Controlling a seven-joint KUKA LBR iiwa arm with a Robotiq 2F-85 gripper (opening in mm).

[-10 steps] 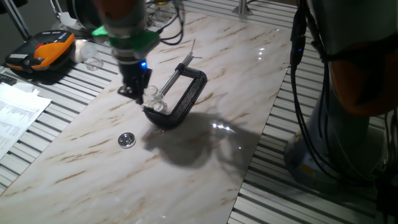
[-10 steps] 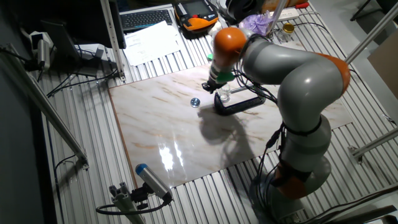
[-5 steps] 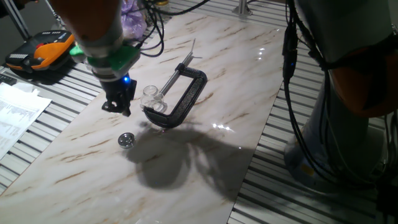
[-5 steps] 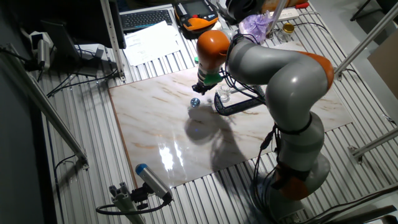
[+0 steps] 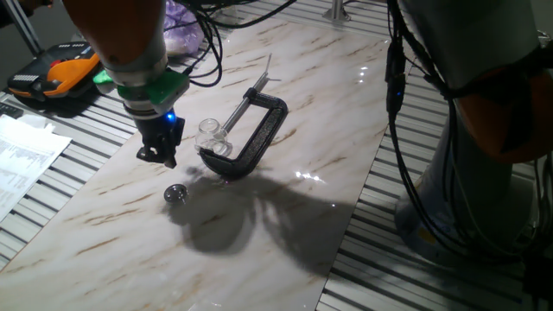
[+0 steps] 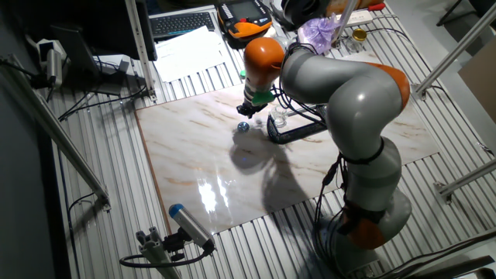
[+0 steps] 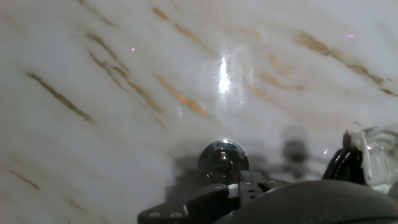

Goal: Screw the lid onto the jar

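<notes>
hovering low over the marble tabletop point(image 5: 285, 199), the end effector point(image 5: 159, 153) carries nothing; its black fingers point down, and they are closed.

taking the black c-clamp point(image 5: 259, 138) as the landmark and reading one fixed view from left to right: the end effector hangs well to the left of the clamp, a little above the surface. the lid point(image 5: 176, 193), a small shiny round cap lying flat, sits to the lower left of the clamp, near the end effector's tips but not touching them, just toward the camera from them. the jar point(image 5: 210, 134), clear and upright, stands at the clamp's left edge, apparently touching its lower jaw end, with the steel screw rod point(image 5: 244, 99) running up and away behind it.

in the hand view the lid point(image 7: 223, 160) lies almost straight ahead of the fingers, close to the bottom centre, with the jar point(image 7: 373, 158) off at the right edge. being round, the lid has no long axis to line up with. judging from this, the coming move is a short shift and descent onto the lid; the jar lies farther off, toward the clamp.
</notes>
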